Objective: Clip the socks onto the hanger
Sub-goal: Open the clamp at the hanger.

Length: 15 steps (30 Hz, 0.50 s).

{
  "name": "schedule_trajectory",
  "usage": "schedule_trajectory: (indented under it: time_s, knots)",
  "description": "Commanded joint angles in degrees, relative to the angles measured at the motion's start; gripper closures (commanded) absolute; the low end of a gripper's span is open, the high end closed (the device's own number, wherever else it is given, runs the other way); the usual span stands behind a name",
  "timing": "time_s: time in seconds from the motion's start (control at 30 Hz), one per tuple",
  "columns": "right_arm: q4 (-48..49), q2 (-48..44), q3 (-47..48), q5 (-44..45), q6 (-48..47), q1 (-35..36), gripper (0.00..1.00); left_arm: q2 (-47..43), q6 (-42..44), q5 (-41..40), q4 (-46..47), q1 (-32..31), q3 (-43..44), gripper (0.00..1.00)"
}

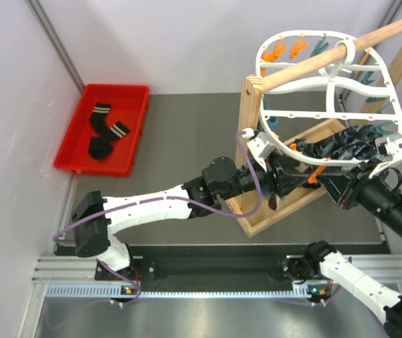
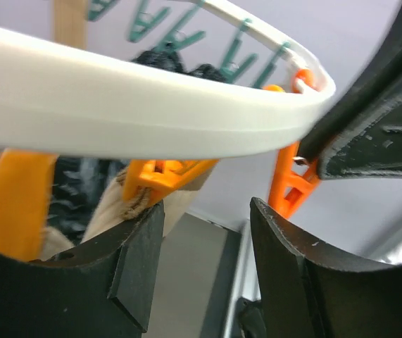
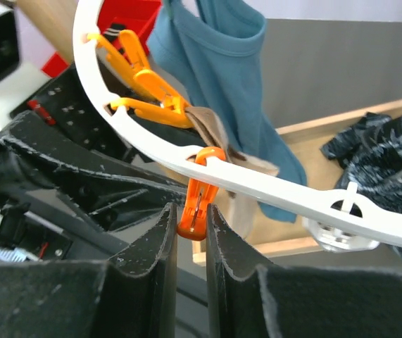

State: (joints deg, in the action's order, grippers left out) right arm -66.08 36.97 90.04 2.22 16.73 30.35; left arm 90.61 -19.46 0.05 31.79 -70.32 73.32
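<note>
The white oval hanger (image 1: 306, 36) hangs on a wooden pole, ringed with orange and teal pegs. Black socks with striped cuffs (image 1: 105, 130) lie in a red tray (image 1: 70, 144). My left gripper (image 1: 279, 184) is open and empty just under the hanger's rim (image 2: 116, 105). Beside its left finger an orange peg (image 2: 162, 172) holds a beige sock (image 2: 112, 211). My right gripper (image 3: 191, 218) is shut on a hanging orange peg (image 3: 197, 197) below the rim (image 3: 271, 186). A brown and cream sock (image 3: 211, 130) is clipped just beyond it.
The wooden rack's pole (image 1: 341, 53) and base frame (image 1: 271, 218) stand around the hanger. A teal garment (image 3: 222, 56) and a dark patterned cloth (image 3: 384, 155) hang from it. Grey walls close the left and the back.
</note>
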Motion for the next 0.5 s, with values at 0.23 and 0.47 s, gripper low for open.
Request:
schedule_trajectory:
  time_s: [0.23, 0.47]
  knots:
    - [-0.53, 1.26, 3.03, -6.53, -0.03, 0.59, 1.0, 0.28, -6.99, 24.65, 7.76, 0.98, 2.55, 0.44]
    - [-5.19, 1.79, 6.02, -6.35, -2.58, 0.59, 1.0, -6.4, -6.46, 23.05, 3.63, 0.89, -1.42, 0.43]
